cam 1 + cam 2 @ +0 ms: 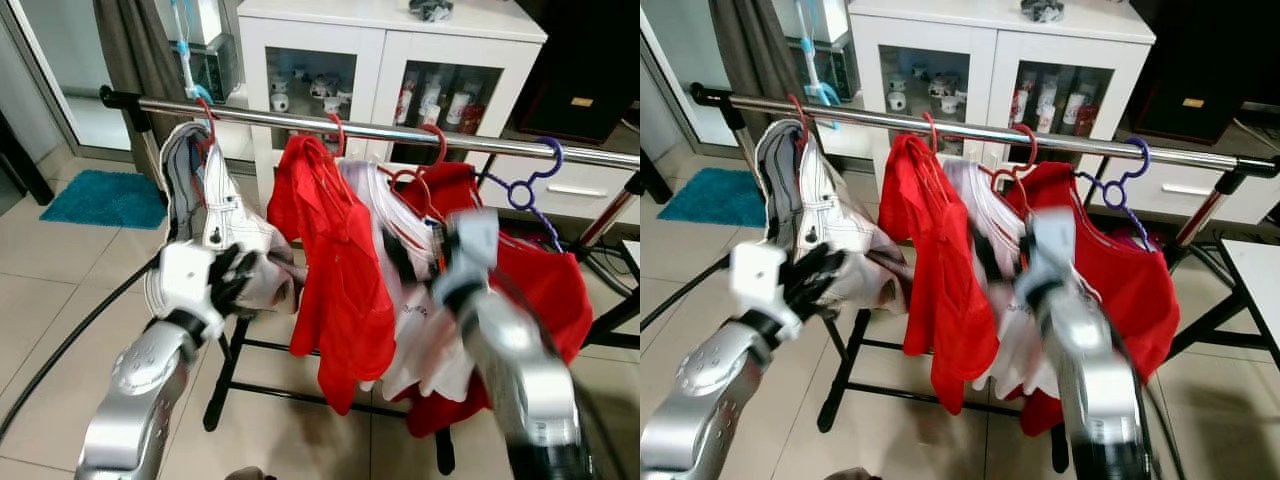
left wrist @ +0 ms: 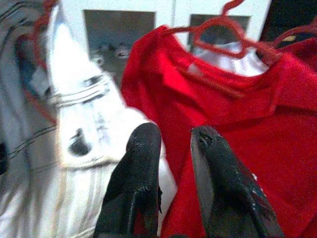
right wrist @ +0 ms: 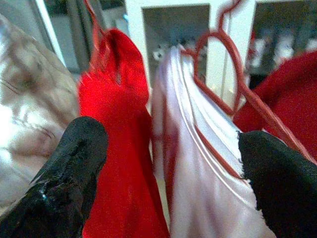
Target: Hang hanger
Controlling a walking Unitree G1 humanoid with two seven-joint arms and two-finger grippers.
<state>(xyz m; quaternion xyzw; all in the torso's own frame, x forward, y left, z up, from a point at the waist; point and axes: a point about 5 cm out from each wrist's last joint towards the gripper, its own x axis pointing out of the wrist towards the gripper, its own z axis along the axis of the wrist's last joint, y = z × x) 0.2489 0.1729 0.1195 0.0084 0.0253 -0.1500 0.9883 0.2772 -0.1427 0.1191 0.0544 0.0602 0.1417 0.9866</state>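
A metal rail [image 1: 400,133] runs across at chest height. From left to right it carries a white and grey garment [image 1: 215,215] on a red hanger [image 1: 207,122], a red shirt [image 1: 335,270], a white garment [image 3: 198,168] on a red hanger [image 3: 233,84], and a red garment under a purple hanger [image 1: 525,185]. My left gripper [image 2: 176,148] is raised beside the white and grey garment, open by a narrow gap, with nothing between its fingers. My right gripper [image 3: 173,148] is blurred, open wide, and faces the white garment and its red hanger without touching them.
Behind the rack stands a white cabinet [image 1: 385,60] with glass doors. A teal rug [image 1: 105,198] lies on the tiled floor at the left. The rack's black legs [image 1: 225,380] and a black cable [image 1: 70,345] are below.
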